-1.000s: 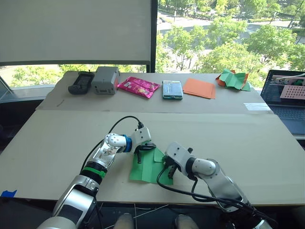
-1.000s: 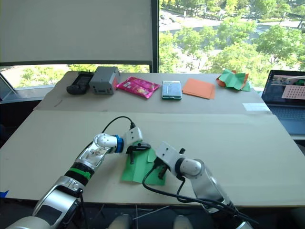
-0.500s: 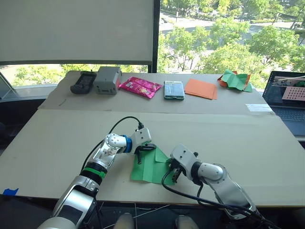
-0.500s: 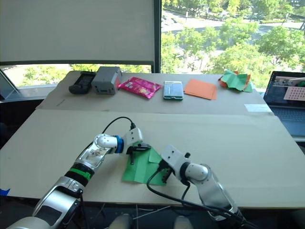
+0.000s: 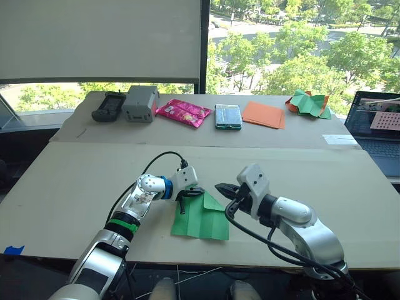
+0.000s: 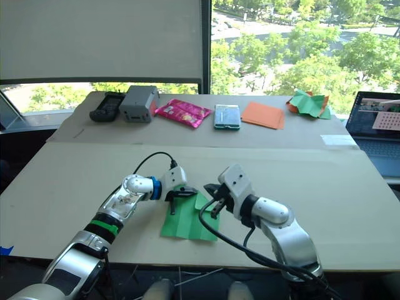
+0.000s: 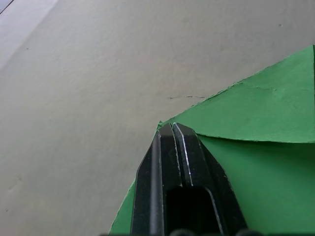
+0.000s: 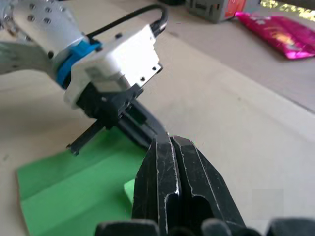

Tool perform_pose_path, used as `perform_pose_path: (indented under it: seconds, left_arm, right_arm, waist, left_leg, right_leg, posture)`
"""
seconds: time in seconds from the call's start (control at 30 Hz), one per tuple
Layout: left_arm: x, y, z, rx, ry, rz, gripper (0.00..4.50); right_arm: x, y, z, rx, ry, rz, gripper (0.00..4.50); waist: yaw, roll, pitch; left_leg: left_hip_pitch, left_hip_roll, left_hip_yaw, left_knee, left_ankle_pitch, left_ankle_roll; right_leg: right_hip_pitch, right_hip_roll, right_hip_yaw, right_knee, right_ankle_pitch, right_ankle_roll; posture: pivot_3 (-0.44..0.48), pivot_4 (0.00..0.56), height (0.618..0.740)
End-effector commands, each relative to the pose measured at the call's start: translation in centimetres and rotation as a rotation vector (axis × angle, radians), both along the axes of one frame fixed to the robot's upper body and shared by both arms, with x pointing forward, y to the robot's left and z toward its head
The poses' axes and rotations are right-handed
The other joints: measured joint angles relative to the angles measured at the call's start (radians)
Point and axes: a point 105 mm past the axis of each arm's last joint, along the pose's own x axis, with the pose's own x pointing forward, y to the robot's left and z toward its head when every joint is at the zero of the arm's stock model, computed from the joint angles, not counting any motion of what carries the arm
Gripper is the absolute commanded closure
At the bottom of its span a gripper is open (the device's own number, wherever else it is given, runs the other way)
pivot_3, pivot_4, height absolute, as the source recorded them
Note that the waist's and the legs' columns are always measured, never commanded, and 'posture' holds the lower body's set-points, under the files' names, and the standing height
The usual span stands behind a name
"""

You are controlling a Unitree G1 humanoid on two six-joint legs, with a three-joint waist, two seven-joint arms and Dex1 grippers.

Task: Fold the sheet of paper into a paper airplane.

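The bright green sheet of paper (image 5: 200, 220) lies flat near the table's front edge, with a triangular flap folded over at its far corner. My left gripper (image 5: 190, 195) is shut, its fingertips (image 7: 172, 129) resting on the paper's far edge where the flap begins. Over the paper's near right edge my right gripper (image 5: 222, 187) hangs above the table, shut with nothing in it, pointing toward the left gripper. In the right wrist view its fingers (image 8: 170, 162) stand together over the paper (image 8: 74, 191).
On the far table sit a black device (image 5: 107, 107), a grey box (image 5: 139, 103), a pink packet (image 5: 182, 113), a clear pack (image 5: 226, 116), flat orange sheets (image 5: 263, 115) and a crumpled green-and-orange heap (image 5: 307, 103). A laptop (image 5: 378, 131) stands at the right.
My right gripper has risen off the paper's near right edge, nearly straight up. The left gripper has stayed on the paper.
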Motion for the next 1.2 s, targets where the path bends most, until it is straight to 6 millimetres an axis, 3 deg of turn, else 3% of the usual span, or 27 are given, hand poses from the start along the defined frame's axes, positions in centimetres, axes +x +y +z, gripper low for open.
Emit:
perform_pose_path:
  seconds: [0.03,0.27,0.47,0.63,0.77,0.93,1.1,1.2]
  left_arm:
    - [-0.5,0.9,-2.2,0.067,0.066,0.024,4.50]
    - [0.7,1.7,-0.2,0.006,0.034,0.101,4.50]
    - [0.8,3.2,3.7,-0.148,0.037,0.188,4.50]
    - [0.1,5.3,5.8,-0.259,0.083,0.281,4.50]
    - [-0.5,7.3,6.2,-0.347,0.160,0.370,4.50]
    - [-1.8,8.6,5.7,-0.463,0.294,0.432,2.98]
    - [-2.5,8.1,4.8,-0.533,0.406,0.458,1.32]
    - [-2.5,7.0,4.1,-0.538,0.439,0.458,1.32]
  right_arm:
    - [0.5,0.6,0.3,0.004,-0.025,0.003,4.46]
    - [1.7,1.9,-4.2,-0.191,0.004,0.032,4.46]
    - [1.7,2.0,-6.5,-0.250,0.023,0.059,4.46]
    - [1.6,2.1,-7.4,-0.276,0.034,0.082,4.46]
    - [1.6,2.3,-7.6,-0.283,0.031,0.091,4.46]
    - [1.7,2.5,-7.7,-0.291,0.029,0.095,4.50]
    - [1.7,2.6,-7.7,-0.291,0.025,0.096,4.50]
    - [1.8,2.8,-7.6,-0.282,0.026,0.094,4.50]
  waist:
    - [0.001,0.000,0.000]
    - [-0.001,0.001,0.000]
    - [-0.017,0.001,0.005]
    - [-0.017,0.001,0.008]
    - [-0.019,0.001,0.008]
    - [-0.019,0.000,0.008]
    - [-0.015,-0.001,0.009]
    - [-0.015,-0.001,0.009]
  left_leg:
    - [0.000,0.000,0.000,0.000,0.000,0.000]
    - [-0.001,0.000,0.000,0.000,0.000,0.000]
    - [-0.004,0.000,0.000,-0.001,0.000,0.000]
    - [-0.003,0.000,0.000,-0.002,0.002,0.004]
    - [-0.001,0.000,0.000,-0.002,0.001,0.001]
    - [-0.001,0.000,0.000,-0.002,0.000,0.001]
    - [-0.002,0.000,0.000,-0.002,0.000,0.001]
    - [-0.002,0.000,0.000,-0.002,0.000,0.001]
  right_leg:
    - [0.000,0.000,0.000,0.000,0.000,0.000]
    - [-0.001,0.000,0.000,0.000,0.000,0.000]
    - [-0.004,0.000,0.000,0.001,0.000,0.000]
    - [-0.001,0.001,0.001,0.002,0.000,0.000]
    - [-0.002,0.001,0.001,0.001,0.000,0.000]
    - [-0.003,0.001,0.001,0.001,0.000,0.000]
    - [-0.003,0.001,0.001,0.001,0.000,0.000]
    - [-0.003,0.001,0.001,0.001,0.000,0.000]
  posture:
    - [0.000,0.150,0.706]
    - [0.000,0.150,0.706]
    - [0.000,0.150,0.706]
    - [0.000,0.150,0.706]
    - [0.000,0.150,0.706]
    - [0.000,0.150,0.706]
    - [0.000,0.150,0.706]
    - [0.000,0.150,0.706]
